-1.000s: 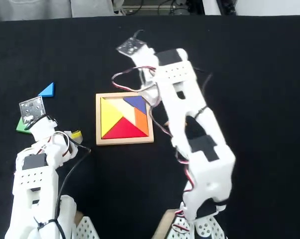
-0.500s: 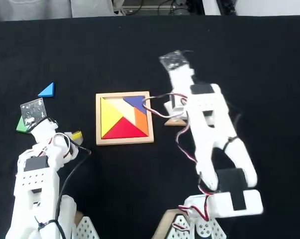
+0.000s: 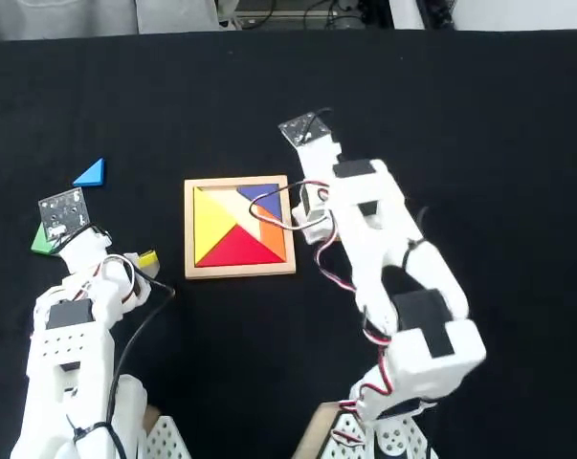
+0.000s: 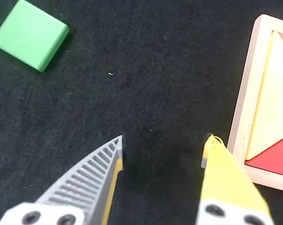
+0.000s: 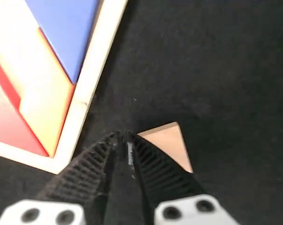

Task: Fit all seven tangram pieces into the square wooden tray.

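Far left, we've got the green square (image 4: 31,35) flat on the black table (image 3: 479,115), outside the tray. Just past it, lying apart, is the small blue triangle (image 3: 91,173). The left gripper (image 4: 164,141) hangs over bare cloth between the green square and the tray. It's released, spread wide with nothing in it, and the yellow finger (image 4: 221,173) is near the tray's outer edge.

On to the wooden tray (image 3: 240,272) in the middle. We count a big yellow triangle (image 3: 211,222), a big red triangle (image 3: 238,251), a dark blue piece (image 3: 261,196) in one corner and an orange piece (image 3: 273,234) along one side. There's a pale patch (image 3: 233,199) between yellow and dark blue, and we can't tell if it's a piece or bare floor.

The right gripper (image 5: 124,137) is down at the table just outside the tray's rim, clenched tip to tip and gripping nothing. The tan triangle (image 5: 167,140) lies flat right against one black finger (image 5: 155,168), outside the tray.
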You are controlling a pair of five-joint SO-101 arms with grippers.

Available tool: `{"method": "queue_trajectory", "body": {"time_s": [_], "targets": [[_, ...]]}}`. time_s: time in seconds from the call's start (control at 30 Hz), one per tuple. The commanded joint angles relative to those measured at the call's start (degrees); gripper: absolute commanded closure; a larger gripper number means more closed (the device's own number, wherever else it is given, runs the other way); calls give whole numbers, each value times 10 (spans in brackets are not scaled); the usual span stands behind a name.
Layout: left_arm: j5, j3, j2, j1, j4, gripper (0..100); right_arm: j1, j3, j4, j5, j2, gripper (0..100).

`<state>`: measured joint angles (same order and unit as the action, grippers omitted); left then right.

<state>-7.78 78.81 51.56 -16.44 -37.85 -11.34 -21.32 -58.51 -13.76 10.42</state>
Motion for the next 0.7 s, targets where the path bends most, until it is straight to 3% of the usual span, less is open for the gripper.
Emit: {"method": "queue_trajectory", "body": {"time_s": [0.0, 0.4, 0.67], "targets": [[-5, -3, 10, 4, 10, 733, -11, 41, -23, 2, 14, 988], [-3, -3, 10, 7, 10, 733, -6, 37, -106, -29, 15, 988], [-3, -3, 10, 7, 10, 733, 77, 23, -94, -31, -43, 988]]}}
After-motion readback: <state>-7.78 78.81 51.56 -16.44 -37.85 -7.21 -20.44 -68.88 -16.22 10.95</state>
